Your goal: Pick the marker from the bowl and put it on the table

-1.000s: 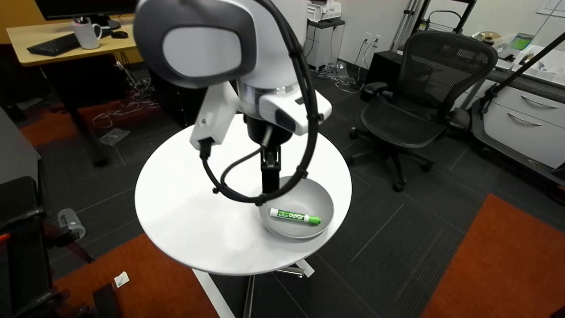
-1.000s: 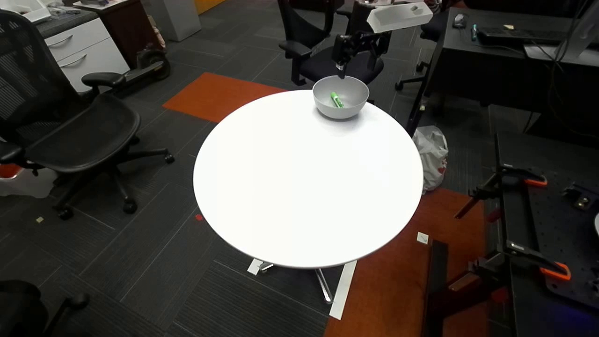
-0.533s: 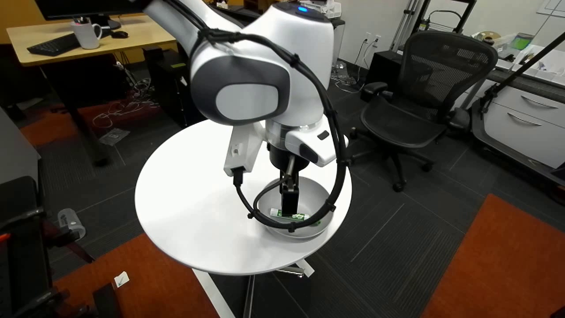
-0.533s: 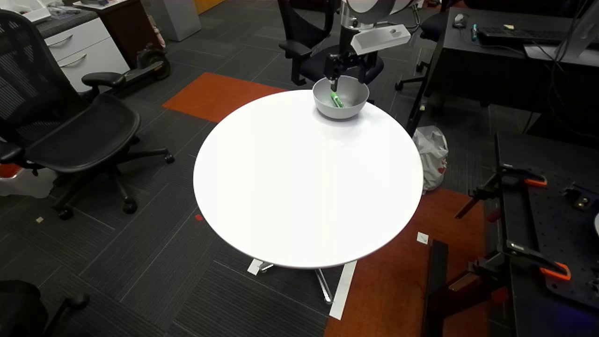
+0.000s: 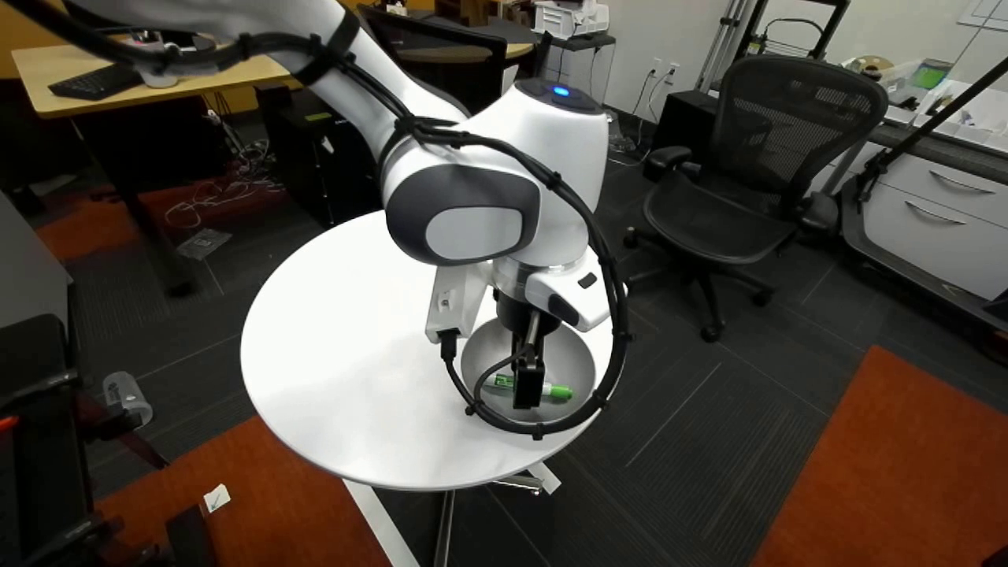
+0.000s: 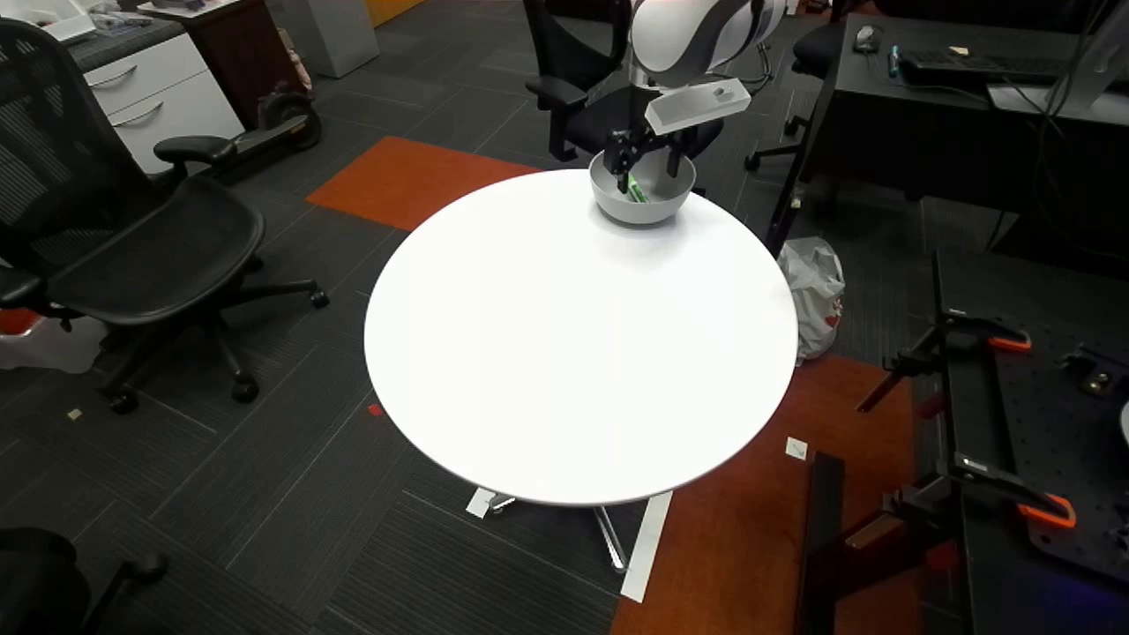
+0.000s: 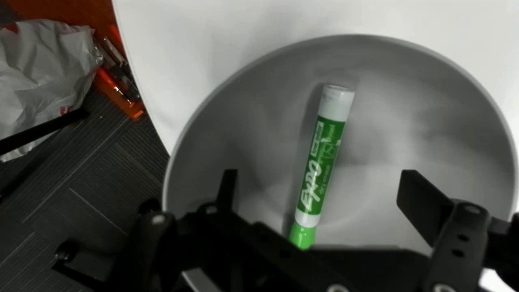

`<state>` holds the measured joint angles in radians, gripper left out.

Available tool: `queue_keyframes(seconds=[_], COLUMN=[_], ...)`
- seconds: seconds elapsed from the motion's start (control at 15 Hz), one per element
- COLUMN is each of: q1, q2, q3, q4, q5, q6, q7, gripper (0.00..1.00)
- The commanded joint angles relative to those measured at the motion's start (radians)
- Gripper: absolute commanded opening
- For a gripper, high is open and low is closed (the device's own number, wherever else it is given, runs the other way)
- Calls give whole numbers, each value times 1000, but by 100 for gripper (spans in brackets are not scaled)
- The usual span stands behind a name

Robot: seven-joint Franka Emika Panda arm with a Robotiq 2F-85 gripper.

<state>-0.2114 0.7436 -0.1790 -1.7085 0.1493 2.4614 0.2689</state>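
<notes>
One round white table [image 6: 578,344], over orange-panelled dark carpet [image 5: 669,441] near a mesh chair [image 5: 795,134], bears a bowl [image 6: 639,212] holding the marker [image 7: 321,166], which the gripper [image 7: 319,174] straddles, jaws apart.

From here the surface [image 6: 578,353] glares a flat, blown-out white. Soft shadow dims the bowl [image 7: 251,134] beside the marker [image 7: 321,166].

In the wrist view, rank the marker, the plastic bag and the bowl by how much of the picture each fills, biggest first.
1. Bowl, clearly the largest.
2. Plastic bag, though the picture's edge cuts it off.
3. Marker, long but slim.
</notes>
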Motion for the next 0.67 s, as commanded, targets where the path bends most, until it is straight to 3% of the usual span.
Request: queue_keyframes(seconds=[0.0, 0.07, 0.13, 0.6], q1=[8, 10, 8, 10], q2=[45, 52, 58, 79], q3=[-19, -21, -20, -29], q4=[61, 67, 72, 97], q5=[-2, -4, -3, -7], q6=[-40, -41, -41, -47], q7=[37, 42, 39, 42], gripper=[100, 75, 74, 19])
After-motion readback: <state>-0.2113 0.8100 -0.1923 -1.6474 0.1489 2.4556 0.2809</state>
